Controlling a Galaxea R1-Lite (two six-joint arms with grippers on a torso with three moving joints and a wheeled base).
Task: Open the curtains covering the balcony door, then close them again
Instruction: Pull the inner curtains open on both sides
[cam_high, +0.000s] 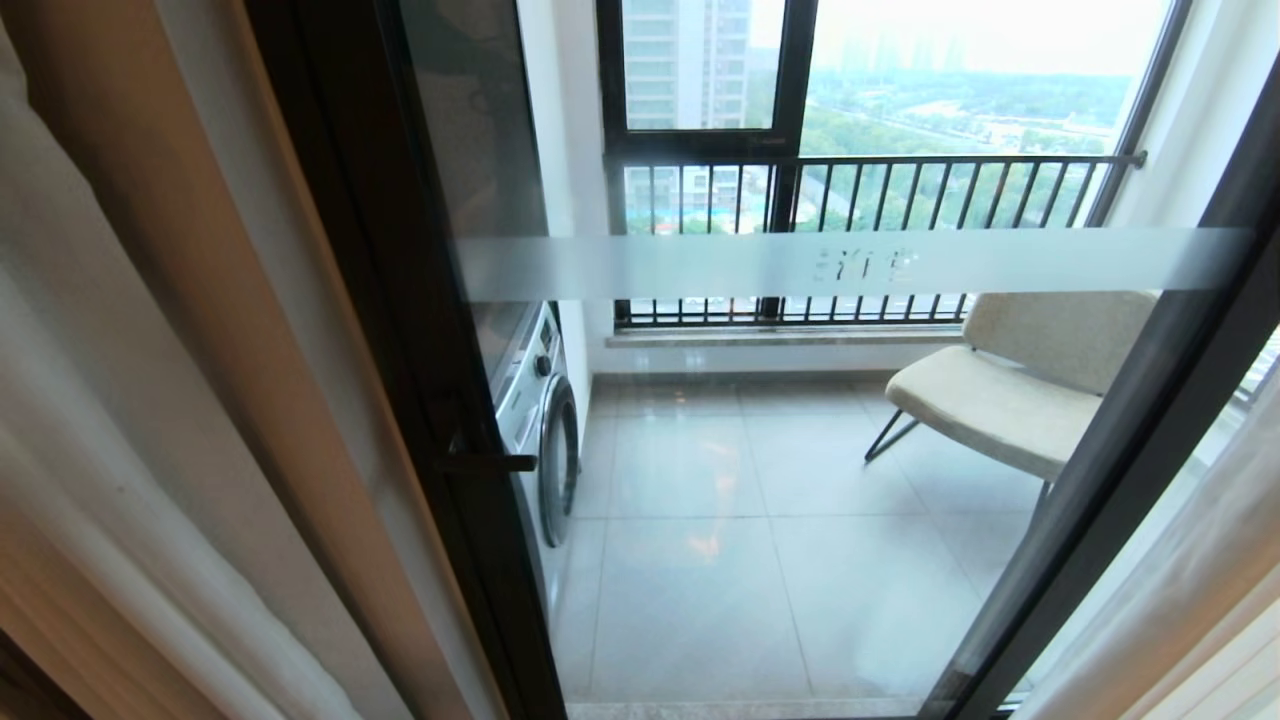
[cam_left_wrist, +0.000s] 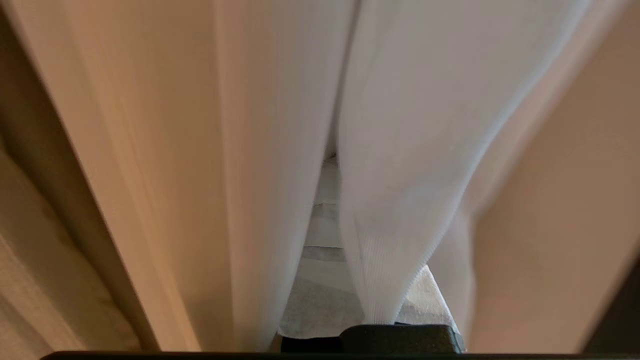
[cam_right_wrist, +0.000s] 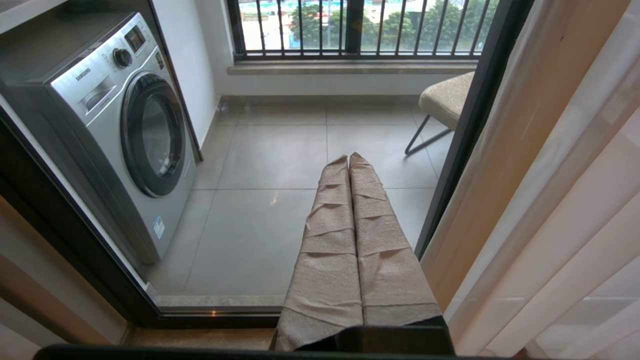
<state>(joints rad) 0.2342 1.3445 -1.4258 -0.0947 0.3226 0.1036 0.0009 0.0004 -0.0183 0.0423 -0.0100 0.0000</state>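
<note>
Curtains (cam_left_wrist: 280, 165) enfold left end effector (cam_left_wrist: 330, 240) (closed).

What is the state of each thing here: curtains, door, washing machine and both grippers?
curtains: drawn aside, glass uncovered
balcony door: shut
washing machine: hatch closed
left gripper: fingers shut, buried in curtain folds
right gripper: fingers shut, holding nothing, pointing at the glass

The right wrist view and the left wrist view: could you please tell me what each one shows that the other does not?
Only the right wrist view shows the balcony door, a washing machine, a chair and the tiled floor. Only the left wrist view shows the sheer white layer draped over the fingers. Both show the curtains and shut, cloth-wrapped fingers.
</note>
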